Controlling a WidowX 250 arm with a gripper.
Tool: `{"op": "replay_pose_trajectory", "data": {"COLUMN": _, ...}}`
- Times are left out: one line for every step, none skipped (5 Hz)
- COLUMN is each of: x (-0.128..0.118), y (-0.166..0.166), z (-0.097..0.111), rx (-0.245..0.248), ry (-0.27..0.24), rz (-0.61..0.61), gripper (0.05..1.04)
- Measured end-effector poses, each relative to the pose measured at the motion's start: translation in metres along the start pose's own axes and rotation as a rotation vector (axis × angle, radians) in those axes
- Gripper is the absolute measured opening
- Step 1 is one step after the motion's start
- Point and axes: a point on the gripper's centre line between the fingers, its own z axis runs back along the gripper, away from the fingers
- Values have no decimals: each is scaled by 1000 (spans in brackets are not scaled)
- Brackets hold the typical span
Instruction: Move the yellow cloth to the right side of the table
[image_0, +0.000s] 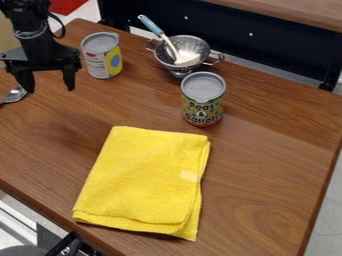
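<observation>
Yellow cloth (143, 175) lies folded, long axis running near to far.

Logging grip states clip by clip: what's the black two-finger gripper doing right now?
Black two-finger gripper: open, fingers spread apart, holding nothing.

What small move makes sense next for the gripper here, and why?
Probably bring the gripper over the yellow cloth, fingers kept open. It hangs at the upper left with nothing between its fingers, while the folded cloth lies flat, nearer the camera, with nothing on top.
</observation>
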Motion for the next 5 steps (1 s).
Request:
{"op": "replay_pose_trajectory", "data": {"x": -8, "y": -2, "z": -6, "rx": -4, "ry": 36, "rz": 1, "gripper": 997}}
{"op": "replay_pose_trajectory", "data": {"x": -33, "y": -7, "z": 2, "rx": -24, "ry": 134, "rz": -6, "gripper": 997}}
{"op": "replay_pose_trajectory", "data": {"x": -47, "y": -15, "z": 21, "rx": -44, "ry": 155, "rz": -21, "gripper": 997}}
{"op": "replay_pose_trajectory", "data": {"x": -75, "y": -31, "z": 33, "rx": -62, "ry": 189, "rz": -41, "gripper": 997}}
{"op": "replay_pose_trajectory", "data": {"x": -111, "y": -52, "z": 36, "rx": -54, "ry": 191, "rz": -79, "gripper": 997}}
